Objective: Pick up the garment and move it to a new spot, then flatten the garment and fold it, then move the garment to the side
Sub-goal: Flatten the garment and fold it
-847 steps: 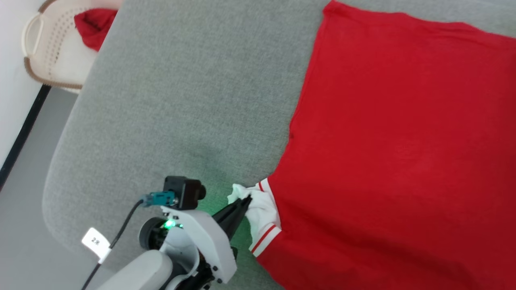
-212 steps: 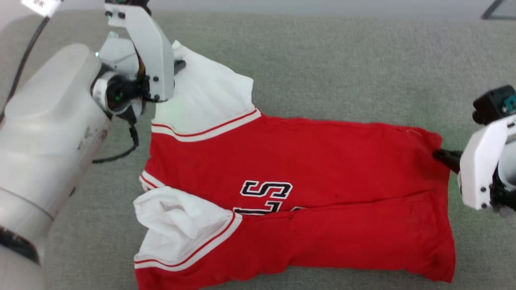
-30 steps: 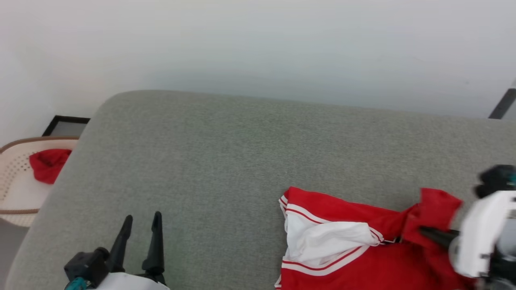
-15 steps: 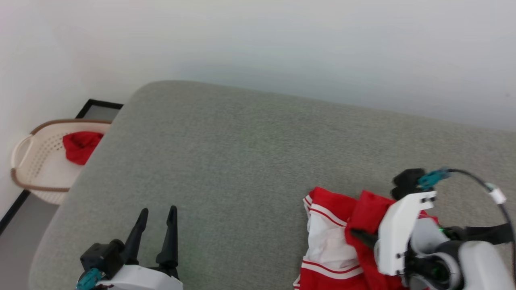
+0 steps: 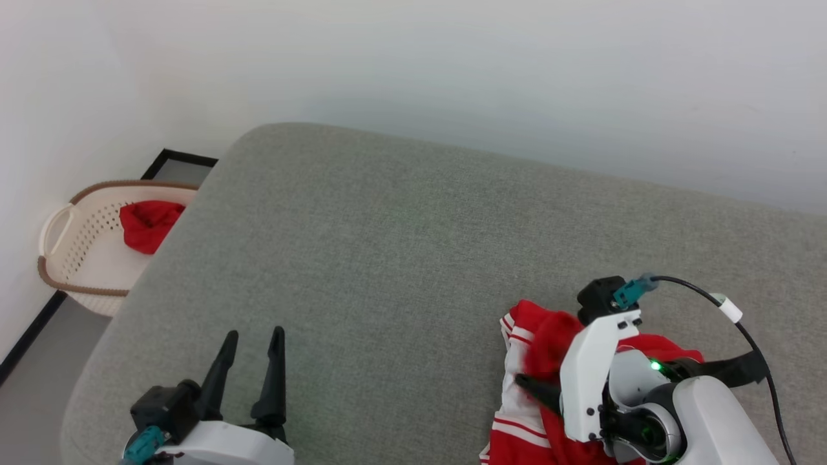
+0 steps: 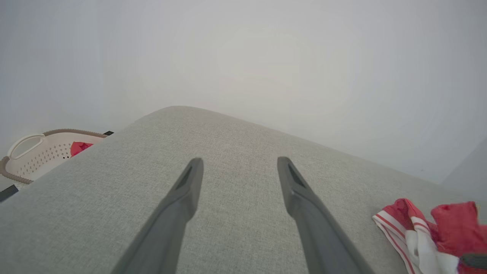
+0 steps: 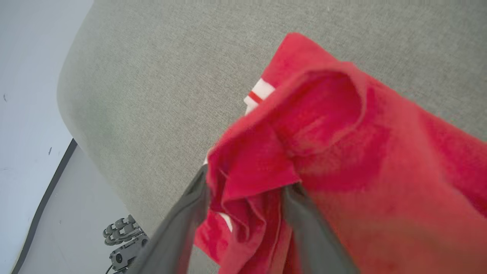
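Left gripper (image 5: 254,333): mine, at the lower left of the head view, over the grey upholstered surface (image 5: 387,258) and touching no cloth.
Left fingers: spread wide, nothing between them (the left wrist view looks straight down the gap at bare grey fabric).
Right gripper (image 7: 247,182): at the lower right of the head view, pointing left into the near end of the garment (image 5: 543,342).
Right fingers: standing well apart, with a crumpled fold of red cloth bunched between them and touching both inner faces.
Garment, place: on the grey surface at its lower right in the head view, well apart from my left gripper, running out of that view at the bottom edge.
Garment, shape: heaped and creased, not flat. The red body is folded over itself, and white cloth with red striped trim shows at its left edge.
Garment, from the left wrist: the striped white edge and a raised red flap sit at the far lower right.
Laundry basket (image 5: 84,226): cream, perforated, with a brown rim, on the floor (image 5: 39,361) past the surface's left corner.
Small red cloth (image 5: 148,223): lying inside the basket, against the side nearest the grey surface.
Cable (image 5: 743,329): black, with a white tag, looping from the teal plug on my right wrist camera.
Wall (image 5: 452,64): plain and pale, behind the surface.
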`<state>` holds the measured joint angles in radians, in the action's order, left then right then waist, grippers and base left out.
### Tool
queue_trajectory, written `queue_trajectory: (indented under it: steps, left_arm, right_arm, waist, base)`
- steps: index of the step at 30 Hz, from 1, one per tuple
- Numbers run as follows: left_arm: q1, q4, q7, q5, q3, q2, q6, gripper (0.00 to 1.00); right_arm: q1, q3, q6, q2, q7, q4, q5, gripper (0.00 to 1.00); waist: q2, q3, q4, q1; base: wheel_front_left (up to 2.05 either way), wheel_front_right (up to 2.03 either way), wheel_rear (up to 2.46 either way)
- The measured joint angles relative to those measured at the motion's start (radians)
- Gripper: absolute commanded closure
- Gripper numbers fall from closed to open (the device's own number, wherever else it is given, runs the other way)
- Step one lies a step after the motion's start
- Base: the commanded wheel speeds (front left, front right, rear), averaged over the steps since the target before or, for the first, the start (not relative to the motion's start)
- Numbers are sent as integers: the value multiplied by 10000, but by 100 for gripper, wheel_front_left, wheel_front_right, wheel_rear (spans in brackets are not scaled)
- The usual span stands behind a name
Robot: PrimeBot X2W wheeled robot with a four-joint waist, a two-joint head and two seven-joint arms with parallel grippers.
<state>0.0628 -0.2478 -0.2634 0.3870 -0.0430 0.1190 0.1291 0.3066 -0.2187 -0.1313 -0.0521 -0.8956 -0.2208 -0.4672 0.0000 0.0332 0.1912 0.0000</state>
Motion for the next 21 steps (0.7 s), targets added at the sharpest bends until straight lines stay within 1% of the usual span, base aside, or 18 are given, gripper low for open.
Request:
queue_trajectory:
  steps: [5, 8, 14, 21]
  left_arm:
    - [-65, 23, -2, -33, 211, -4, 0, 0]
    - [-182, 44, 0, -50, 330, -12, 0, 0]
    - [-413, 130, 0, -73, 550, -12, 0, 0]
    - [-655, 364, 0, -96, 842, -12, 0, 0]
  right_arm:
    - [130, -165, 0, -17, 86, 10, -215, 0]
    - [120, -207, 0, -123, 115, 259, -414, 0]
    - [-138, -165, 0, -683, 247, 930, -790, 0]
    - [-616, 303, 0, -1304, 667, 1672, -1131, 0]
  waist:
    - [0, -131, -95, 0]
    - [0, -228, -171, 0]
    - [0, -426, -344, 0]
    - [0, -552, -674, 0]
  base:
    - [0, 0, 0]
    - [0, 0, 0]
    - [0, 0, 0]
    - [0, 0, 0]
